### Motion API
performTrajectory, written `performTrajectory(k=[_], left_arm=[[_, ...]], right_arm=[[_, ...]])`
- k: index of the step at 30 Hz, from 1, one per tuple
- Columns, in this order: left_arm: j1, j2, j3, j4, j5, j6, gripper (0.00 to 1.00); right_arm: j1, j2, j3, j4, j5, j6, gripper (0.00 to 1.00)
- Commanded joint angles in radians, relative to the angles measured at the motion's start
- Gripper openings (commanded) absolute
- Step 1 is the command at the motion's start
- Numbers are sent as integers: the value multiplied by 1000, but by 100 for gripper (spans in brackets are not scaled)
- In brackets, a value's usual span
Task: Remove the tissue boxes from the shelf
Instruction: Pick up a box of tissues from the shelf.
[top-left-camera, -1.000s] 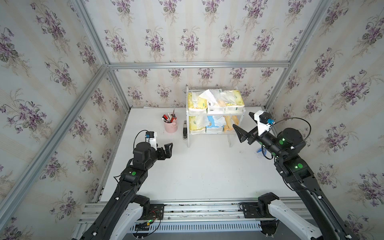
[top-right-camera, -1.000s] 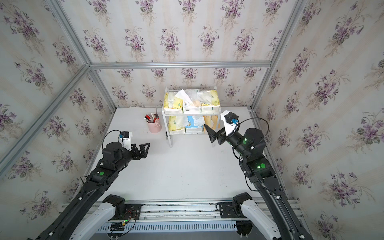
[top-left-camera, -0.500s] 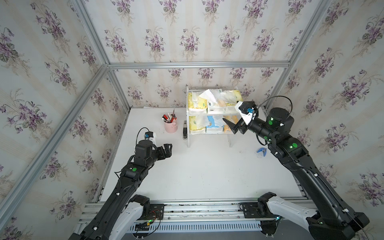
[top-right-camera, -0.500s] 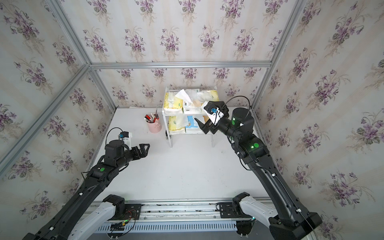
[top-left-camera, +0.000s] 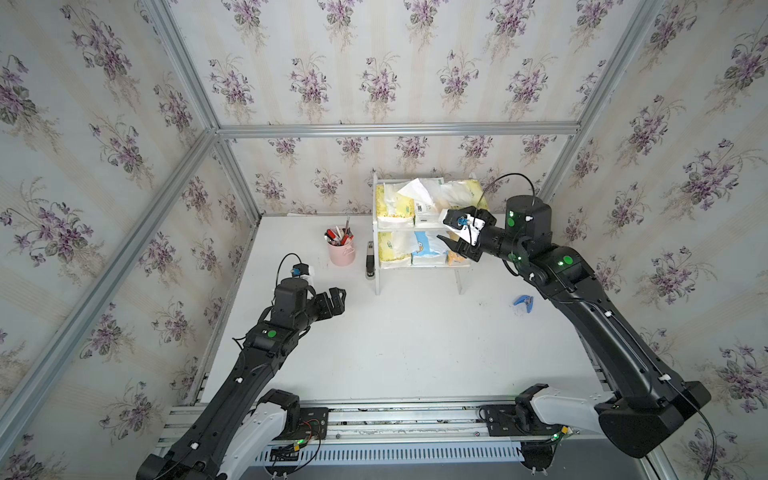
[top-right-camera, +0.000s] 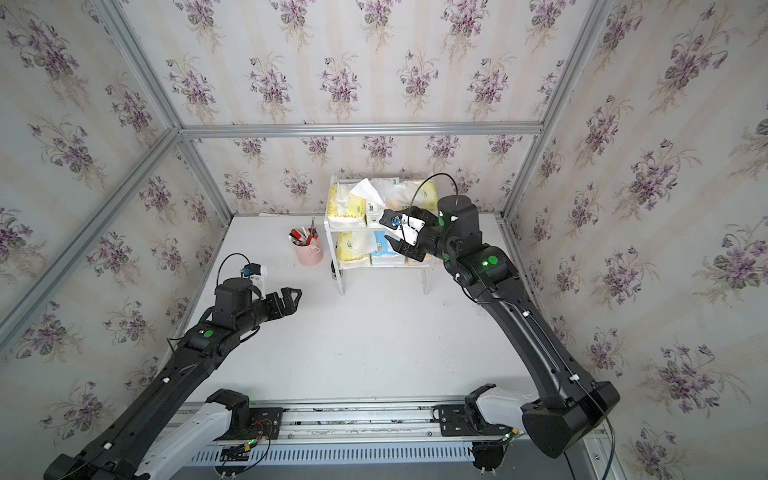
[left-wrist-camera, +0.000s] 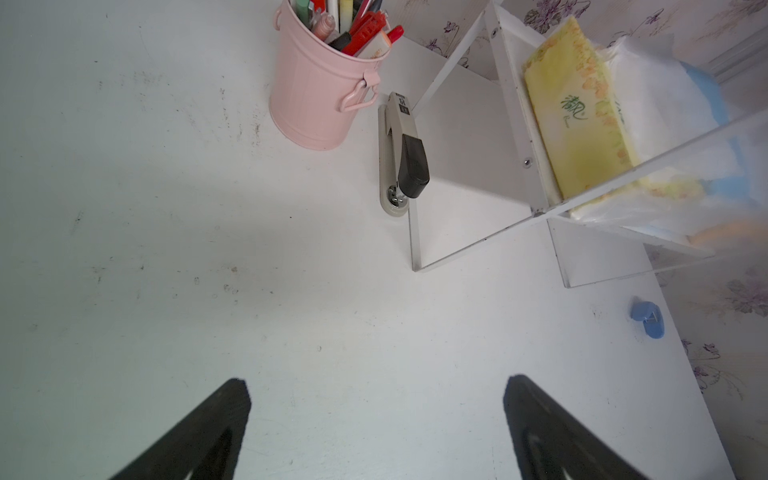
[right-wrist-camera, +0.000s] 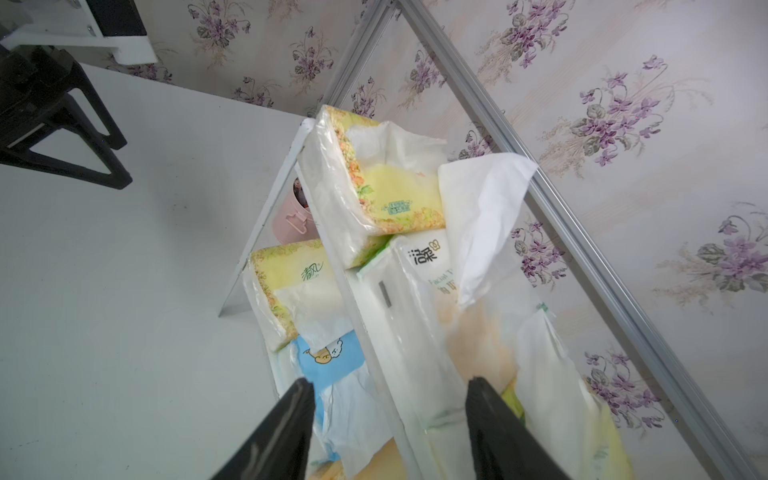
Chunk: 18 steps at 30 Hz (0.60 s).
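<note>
The white shelf (top-left-camera: 376, 249) (top-right-camera: 333, 253) stands against the back wall. Its upper board carries a yellow tissue pack (top-left-camera: 392, 203), a white one (top-left-camera: 428, 205) and another yellow one (top-left-camera: 467, 191). Below lie yellow (top-left-camera: 390, 249), blue (top-left-camera: 426, 247) and orange (top-left-camera: 456, 258) packs. My right gripper (top-left-camera: 451, 244) (top-right-camera: 397, 245) (right-wrist-camera: 390, 384) is at the shelf's right front, jaws apart. One finger is beside the blue pack (right-wrist-camera: 328, 361), the other above the white pack (right-wrist-camera: 419, 282), with the upper board's front edge between them. My left gripper (top-left-camera: 338, 297) (left-wrist-camera: 376, 386) hovers open over bare table.
A pink pen cup (top-left-camera: 341, 251) (left-wrist-camera: 316, 95) and a stapler (top-left-camera: 369, 262) (left-wrist-camera: 405, 162) sit just left of the shelf. A small blue clip (top-left-camera: 524, 301) lies on the table under my right arm. Walls close in behind and beside the shelf.
My right arm has swung from the table's right side up to the shelf front, and its jaws have narrowed. The left arm has barely moved.
</note>
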Motion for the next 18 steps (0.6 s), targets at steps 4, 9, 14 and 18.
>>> performTrajectory(k=[4,9,14,18], left_arm=[[1,19,6,15,-10,-8,99],[0,30,5,19,-12,-10,99],[1,42,8,24,-16,-7,99],[1,52,13,27,-18,-8,99]], right_arm=[[29,75,75,-59,127,-58,53],[78,117,102,-39,250,-58,42],[81,149,125,-53,298,-68,39],[82,154,118,-37,306,-69,39]])
